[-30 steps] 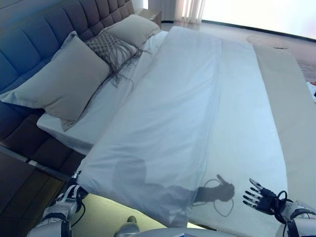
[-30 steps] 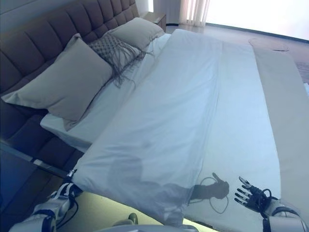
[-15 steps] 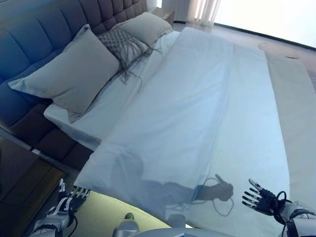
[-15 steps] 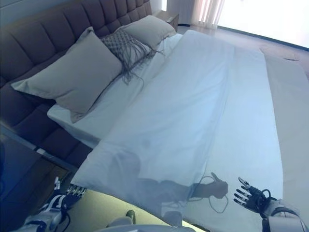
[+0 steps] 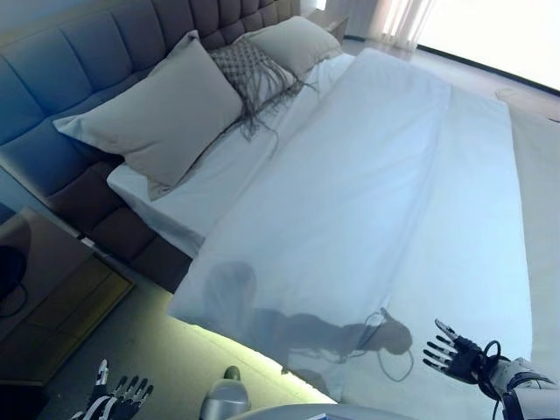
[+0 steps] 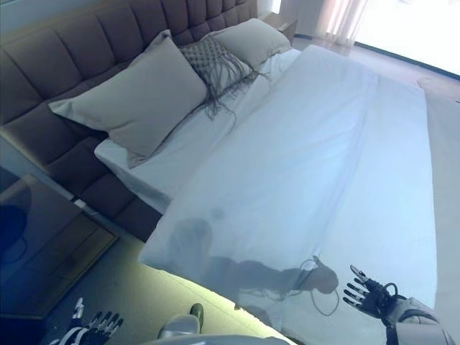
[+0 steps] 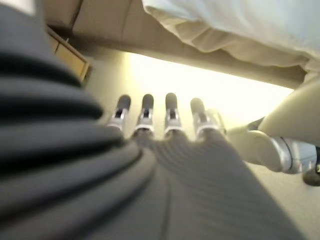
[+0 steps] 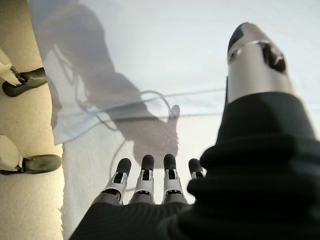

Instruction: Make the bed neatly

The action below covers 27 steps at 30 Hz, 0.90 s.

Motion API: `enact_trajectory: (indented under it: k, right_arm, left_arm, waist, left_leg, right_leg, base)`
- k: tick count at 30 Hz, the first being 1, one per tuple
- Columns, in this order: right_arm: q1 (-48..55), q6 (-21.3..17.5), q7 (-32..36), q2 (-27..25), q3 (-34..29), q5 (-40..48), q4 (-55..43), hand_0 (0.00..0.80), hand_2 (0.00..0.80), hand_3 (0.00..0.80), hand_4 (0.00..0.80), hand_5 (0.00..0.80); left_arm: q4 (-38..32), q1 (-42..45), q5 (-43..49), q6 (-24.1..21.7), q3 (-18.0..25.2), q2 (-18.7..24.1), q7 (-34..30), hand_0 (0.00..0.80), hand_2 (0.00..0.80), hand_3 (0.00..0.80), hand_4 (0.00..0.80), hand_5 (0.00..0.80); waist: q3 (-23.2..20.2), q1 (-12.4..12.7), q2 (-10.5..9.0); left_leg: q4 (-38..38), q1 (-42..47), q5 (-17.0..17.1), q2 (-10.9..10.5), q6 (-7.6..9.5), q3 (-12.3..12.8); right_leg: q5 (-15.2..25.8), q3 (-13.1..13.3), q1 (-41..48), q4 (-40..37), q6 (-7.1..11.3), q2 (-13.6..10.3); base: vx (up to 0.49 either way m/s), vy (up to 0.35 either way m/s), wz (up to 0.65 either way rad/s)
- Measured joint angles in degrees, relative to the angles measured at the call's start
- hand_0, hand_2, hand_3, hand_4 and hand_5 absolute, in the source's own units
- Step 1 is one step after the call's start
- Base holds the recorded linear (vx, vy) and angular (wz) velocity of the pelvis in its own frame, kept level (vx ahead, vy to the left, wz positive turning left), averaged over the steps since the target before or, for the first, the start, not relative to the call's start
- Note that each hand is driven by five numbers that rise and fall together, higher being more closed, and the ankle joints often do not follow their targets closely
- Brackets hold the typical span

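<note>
A white duvet (image 5: pixel 376 192) lies spread over the bed, its near corner (image 5: pixel 188 306) hanging by the bed's side. A large grey pillow (image 5: pixel 162 118), a fringed patterned cushion (image 5: pixel 254 70) and a second pillow (image 5: pixel 302 42) lean on the tufted headboard (image 5: pixel 79 61). A strip of white sheet (image 5: pixel 188 188) shows below the pillows. My left hand (image 5: pixel 118 398) is open and empty, low over the floor, apart from the duvet's edge (image 7: pixel 240 30). My right hand (image 5: pixel 455 354) is open and empty, fingers (image 8: pixel 150 175) straight just above the duvet's near edge.
A dark nightstand (image 5: pixel 44 289) stands beside the bed at the left. Pale carpet (image 5: pixel 166 359) runs along the bed's near side. A beige strip (image 5: pixel 547 175) lies along the duvet's right side.
The camera has shifted, so the bed sits further right. My left hand has dropped from the duvet's near corner to low over the floor. My right hand has hardly moved.
</note>
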Motion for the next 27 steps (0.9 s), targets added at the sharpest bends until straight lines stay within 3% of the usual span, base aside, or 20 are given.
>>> enact_trajectory:
  k: [2, 9, 13, 19, 22, 27]
  right_arm:
    - [0.06, 0.01, -0.03, 0.35, 0.04, 0.01, -0.72, 0.0, 0.0, 0.0, 0.0, 0.0]
    - [0.92, 0.16, -0.72, 1.68, 0.05, 0.1, -1.51, 0.0, 0.0, 0.0, 0.0, 0.0]
    - [1.15, 0.52, -0.81, 1.75, 0.09, 0.11, -2.16, 0.0, 0.0, 0.0, 0.0, 0.0]
    - [2.0, 1.28, -1.54, 1.94, 0.14, -0.04, -2.67, 0.0, 0.0, 0.0, 0.0, 0.0]
    - [2.97, 1.39, -1.86, 2.61, 0.67, -0.05, -2.78, 0.0, 0.0, 0.0, 0.0, 0.0]
    - [1.21, 1.08, -3.69, 5.29, 5.14, 0.89, -2.88, 0.0, 0.0, 0.0, 0.0, 0.0]
  left_arm:
    - [-4.91, -0.17, -0.3, -0.17, -3.65, -0.47, -4.15, 0.0, 0.0, 0.0, 0.0, 0.0]
    - [-17.6, -1.96, -2.23, -3.02, -9.37, -1.59, -15.54, 0.0, 0.0, 0.0, 0.0, 0.0]
    - [-20.76, -3.38, -3.24, -3.95, -10.33, -1.49, -16.56, 0.0, 0.0, 0.0, 0.0, 0.0]
    - [-21.79, -6.31, -6.85, -4.16, -10.72, -1.58, -16.49, 0.0, 0.0, 0.0, 0.0, 0.0]
    - [-22.15, -8.64, -8.37, -5.23, -10.99, -1.56, -16.32, 0.0, 0.0, 0.0, 0.0, 0.0]
    - [-23.16, -17.77, -13.91, -7.28, -13.14, -0.48, -14.51, 0.0, 0.0, 0.0, 0.0, 0.0]
  waist:
    - [0.17, -0.08, 0.12]
    - [0.44, -0.4, 0.61]
    - [0.42, -0.55, 0.47]
    - [0.6, -2.72, 0.25]
    - [1.24, -3.69, -0.8]
    - [5.07, -3.79, -3.39]
  left_leg:
    - [-0.24, 0.08, 0.36, -0.25, 0.55, 0.01]
    - [-1.29, 0.89, 1.12, -0.23, 1.27, 0.38]
    - [-1.47, 1.01, 1.44, -0.39, 0.83, 2.03]
    - [-0.75, 1.01, 1.33, 0.24, 0.43, 3.37]
    - [0.91, -1.13, 1.03, 1.03, 0.04, 3.38]
    - [7.83, -10.73, 0.67, 3.76, -0.41, 3.18]
  right_leg:
    - [0.0, 0.02, -1.0, 1.42, 0.0, -0.41]
    - [0.07, 0.21, -2.71, 4.65, 0.17, -1.25]
    - [0.11, 1.36, -2.25, 1.56, 0.24, -0.87]
    - [0.64, 2.5, -1.57, -0.7, 1.16, -0.05]
    - [0.65, 2.94, -3.39, 0.0, 1.11, 0.39]
    - [1.85, 3.63, -10.73, 1.75, -0.63, 2.33]
  base:
    - [0.0, 0.0, 0.0]
    - [0.024, 0.003, -0.06]
    - [0.08, 0.009, -0.22]
    - [0.092, 0.013, -0.12]
    - [-0.07, -0.088, -0.04]
    - [-0.207, -0.123, -0.04]
